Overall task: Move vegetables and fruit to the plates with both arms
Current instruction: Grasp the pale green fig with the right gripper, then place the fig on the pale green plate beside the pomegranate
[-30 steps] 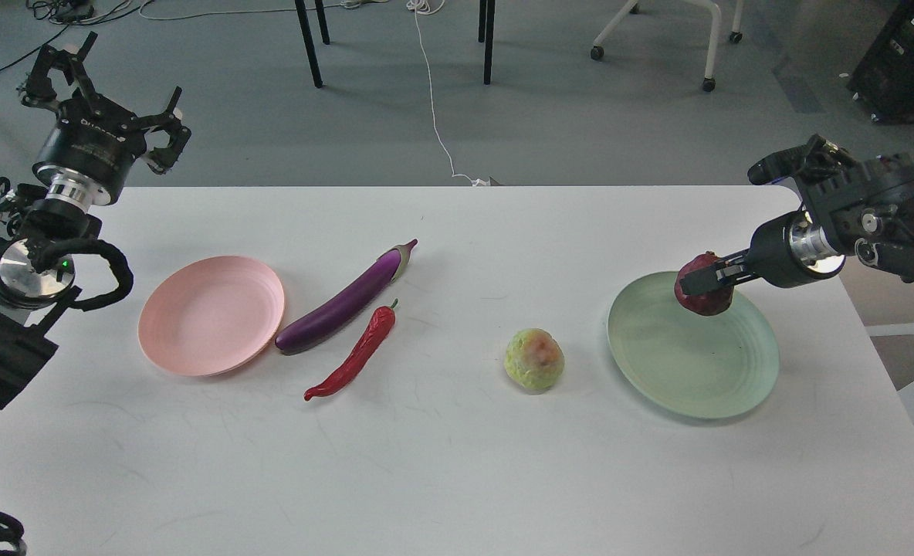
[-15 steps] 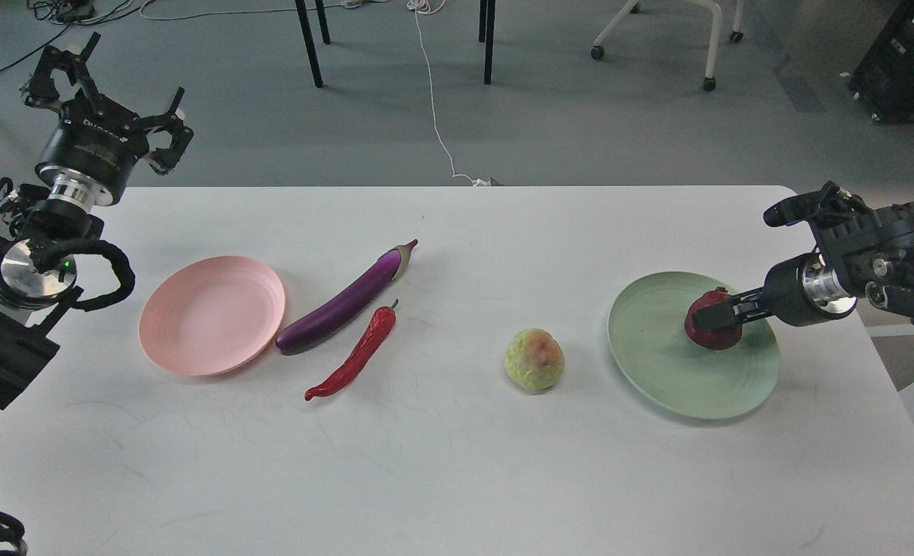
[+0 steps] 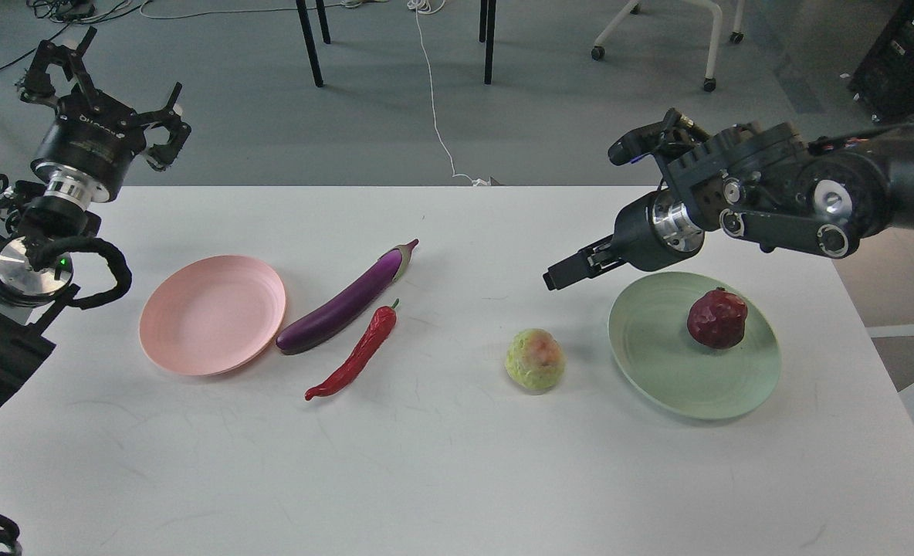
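pomegranate (image 3: 717, 317) sits on green plate (image 3: 658, 371). right claw (image 3: 561, 276) empty, finger gap unreadable, hovers at the yellow-green fruit (image 3: 535, 360)'s 1 o'clock. left claw (image 3: 94, 85) spread, idle. advice: descend centred, straddle fruit's widest girth.

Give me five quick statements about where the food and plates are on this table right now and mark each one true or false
1. The pomegranate sits on the green plate. True.
2. The pink plate holds the chili pepper. False: the plate is empty; the chili lies on the table.
3. The eggplant lies between the pink plate and the chili pepper. True.
4. The right gripper holds the yellow-green fruit. False: the gripper is above the fruit, holding nothing.
5. The left gripper touches the pink plate. False: it is raised beyond the table's far left corner.
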